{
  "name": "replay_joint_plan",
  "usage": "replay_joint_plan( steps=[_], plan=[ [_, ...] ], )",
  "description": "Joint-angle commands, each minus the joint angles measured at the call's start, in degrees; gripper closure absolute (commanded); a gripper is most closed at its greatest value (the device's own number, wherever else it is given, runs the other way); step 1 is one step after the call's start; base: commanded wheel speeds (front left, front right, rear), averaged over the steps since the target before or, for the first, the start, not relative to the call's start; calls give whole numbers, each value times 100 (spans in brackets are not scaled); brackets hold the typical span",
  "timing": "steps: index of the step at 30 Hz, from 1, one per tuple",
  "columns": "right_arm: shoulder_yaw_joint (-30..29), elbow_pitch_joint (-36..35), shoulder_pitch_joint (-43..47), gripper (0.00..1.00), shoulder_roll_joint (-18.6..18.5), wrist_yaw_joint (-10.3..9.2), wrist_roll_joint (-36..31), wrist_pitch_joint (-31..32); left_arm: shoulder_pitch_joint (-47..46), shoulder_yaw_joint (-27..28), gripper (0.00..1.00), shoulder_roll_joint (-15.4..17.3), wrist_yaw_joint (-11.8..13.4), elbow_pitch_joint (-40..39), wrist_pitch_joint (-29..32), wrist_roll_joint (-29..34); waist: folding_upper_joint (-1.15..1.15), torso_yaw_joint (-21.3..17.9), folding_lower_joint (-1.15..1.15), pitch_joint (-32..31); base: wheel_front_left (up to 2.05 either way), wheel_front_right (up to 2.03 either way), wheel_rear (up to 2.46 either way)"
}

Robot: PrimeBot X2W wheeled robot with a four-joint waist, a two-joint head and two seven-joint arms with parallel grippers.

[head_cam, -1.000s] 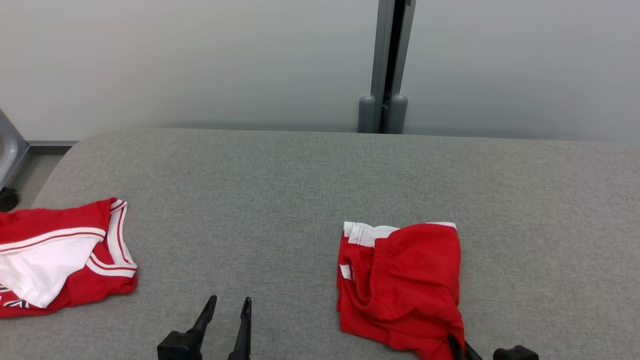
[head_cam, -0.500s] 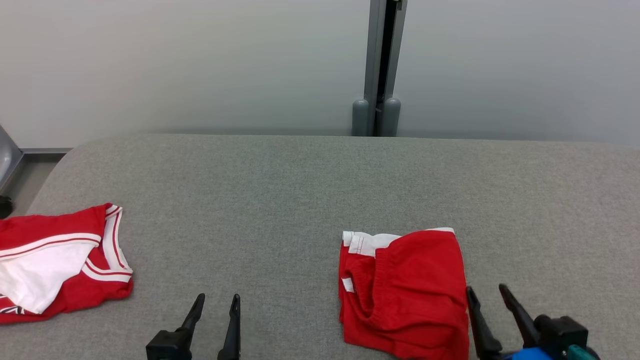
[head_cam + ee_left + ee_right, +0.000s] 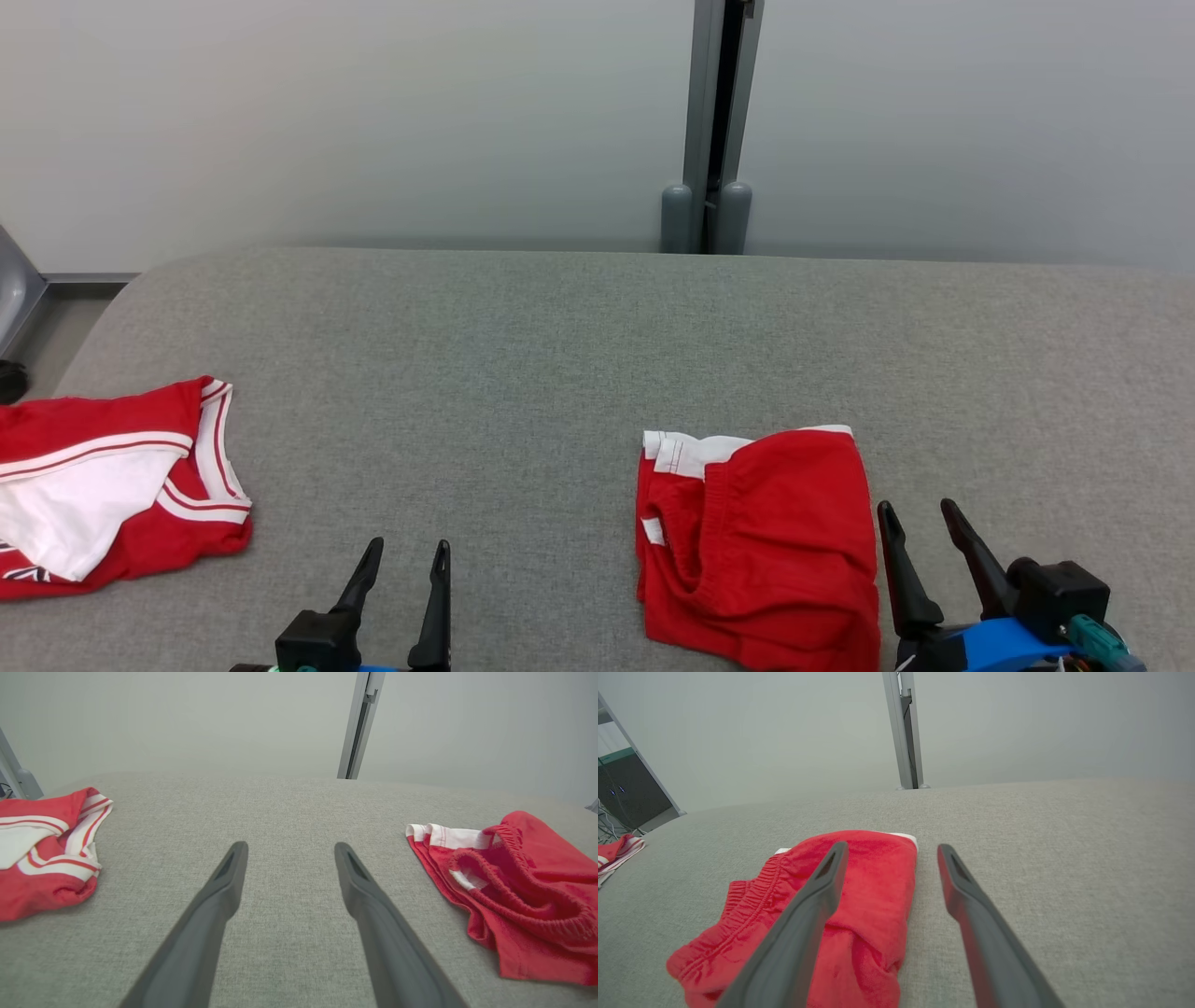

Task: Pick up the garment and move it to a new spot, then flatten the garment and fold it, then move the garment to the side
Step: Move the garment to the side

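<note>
You have the red shorts (image 3: 761, 541) lying folded on the grey bench (image 3: 560, 355), just left of your right tool (image 3: 915, 509), which is spread wide, holding nothing. Your left tool (image 3: 408, 545) is spread too.

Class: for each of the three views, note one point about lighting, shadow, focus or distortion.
Head view: soft, even light, no glare, only a thin shadow under the shorts. Left wrist view: the wide lens makes the left gripper loom large and the post lean right. Right wrist view: the post leans left instead; faint shadow beside the shorts on the table.
</note>
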Motion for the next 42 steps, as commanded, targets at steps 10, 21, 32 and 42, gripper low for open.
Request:
replay_joint_plan(
  steps=[10, 21, 32, 42],
  plan=[
    [-51, 1015, -630, 0, -13, 0, -278, -16, -76, -50, 0, -2, -54, 24, -25, 64, 0, 206, 0, 202, 0, 0, 0],
    [55, 3067, -1382, 100, -5, 0, -242, 53, -330, -178, 0, -4, -109, 89, -25, -48, 0, 376, 0, 491, 0, 0, 0],
    [-172, 2770, -1635, 100, -26, -3, -438, -7, -451, -473, 0, -4, -139, -300, -25, -186, 0, -813, 0, 582, 0, 0, 0],
    [-154, 2277, -1487, 100, -13, -1, -442, -9, -778, -1654, 0, 294, -142, -872, -25, -709, 0, -2277, 0, 949, 0, 0, 0]
  ],
)
